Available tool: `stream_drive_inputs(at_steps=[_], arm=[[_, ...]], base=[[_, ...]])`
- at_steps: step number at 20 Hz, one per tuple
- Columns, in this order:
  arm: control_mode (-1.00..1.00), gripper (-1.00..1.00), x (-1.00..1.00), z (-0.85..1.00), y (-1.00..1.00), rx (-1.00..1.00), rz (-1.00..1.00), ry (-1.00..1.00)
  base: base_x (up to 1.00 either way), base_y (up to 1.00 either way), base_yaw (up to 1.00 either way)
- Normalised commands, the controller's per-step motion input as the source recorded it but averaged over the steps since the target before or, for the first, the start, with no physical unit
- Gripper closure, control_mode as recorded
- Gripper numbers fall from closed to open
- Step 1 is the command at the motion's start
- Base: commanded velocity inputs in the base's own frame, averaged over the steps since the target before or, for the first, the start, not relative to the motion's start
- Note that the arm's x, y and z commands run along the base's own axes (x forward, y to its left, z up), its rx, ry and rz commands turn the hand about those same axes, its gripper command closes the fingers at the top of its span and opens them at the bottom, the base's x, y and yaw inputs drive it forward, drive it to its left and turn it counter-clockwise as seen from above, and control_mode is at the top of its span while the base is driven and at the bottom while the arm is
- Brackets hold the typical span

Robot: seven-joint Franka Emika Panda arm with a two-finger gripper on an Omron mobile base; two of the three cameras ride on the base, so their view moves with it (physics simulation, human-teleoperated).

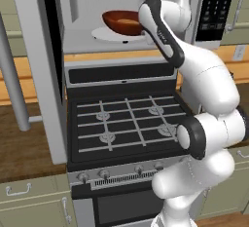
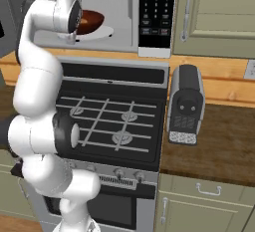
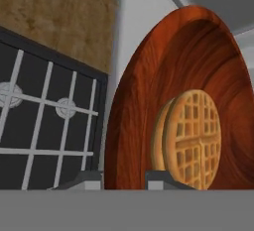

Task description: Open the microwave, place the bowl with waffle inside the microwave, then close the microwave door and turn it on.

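The door (image 1: 36,70) stands swung wide so the bowl (image 1: 121,22) can go into the microwave (image 2: 119,14); the bowl sits on the turntable (image 1: 108,35) there, above the stove (image 1: 129,123), waffle (image 3: 192,138) inside. The claw (image 3: 124,179) straddles the bowl's rim, one finger each side, gripping it.

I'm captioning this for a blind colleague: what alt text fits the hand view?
A reddish-brown wooden bowl fills the right of the frame, seen close up, with a golden grid-patterned waffle inside it. The tool's fingertips sit on either side of the bowl's rim at the bottom, and light grey stove grates lie to the left.
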Motion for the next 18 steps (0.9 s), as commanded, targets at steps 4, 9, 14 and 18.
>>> stream_drive_inputs(at_steps=[4, 9, 14, 18], arm=[[-1.00, 1.00, 0.91, -0.17, 0.00, 0.00, 0.00, 0.00], [-1.00, 1.00, 0.73, -0.04, 0.01, 0.00, 0.03, 0.00], [-1.00, 1.00, 0.71, -0.20, 0.03, 0.00, 0.03, 0.00], [-1.00, 1.00, 0.64, -0.26, 0.17, -0.01, 0.03, 0.01]], base=[[0.00, 0.00, 0.00], [0.00, 0.00, 0.00], [0.00, 0.00, 0.00], [0.00, 0.00, 0.00]])
